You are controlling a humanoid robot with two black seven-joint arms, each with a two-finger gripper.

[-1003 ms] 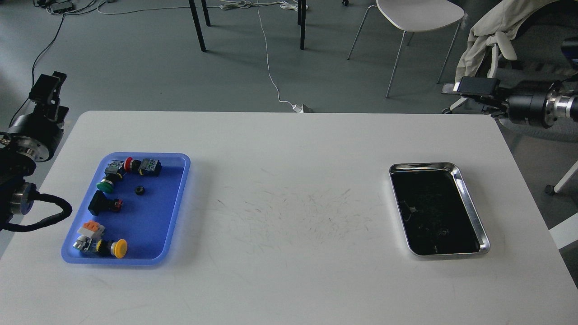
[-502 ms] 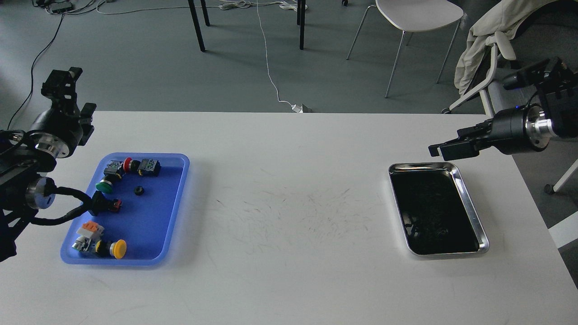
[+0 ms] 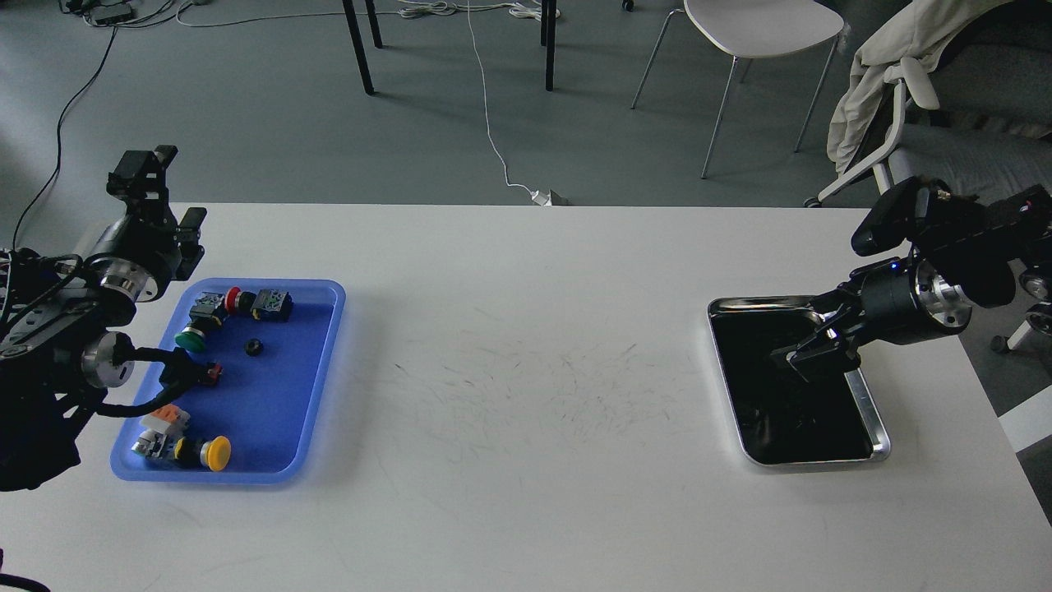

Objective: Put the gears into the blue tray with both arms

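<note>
The blue tray (image 3: 279, 411) lies at the table's left, and one small black ring-shaped gear (image 3: 254, 348) rests on its floor. My left gripper (image 3: 146, 171) is raised beyond the tray's far left corner and points away from me; its fingers are wide open. My right gripper (image 3: 804, 355) hangs tilted down-left over the far half of the steel tray (image 3: 868, 395). Its fingers merge with the tray's dark inside. Any gears in that dark inside are too dark to make out.
Several push-button switches with red (image 3: 233, 298), green (image 3: 188, 339) and yellow (image 3: 218, 453) caps lie along the blue tray's left side. The left arm's cable loop (image 3: 156, 386) hangs over that side. A white chair (image 3: 760, 33) and table legs stand beyond the far edge.
My right gripper has swung down and left from beyond the table's far right corner to above the steel tray. My left arm has moved right, closer to the blue tray.
</note>
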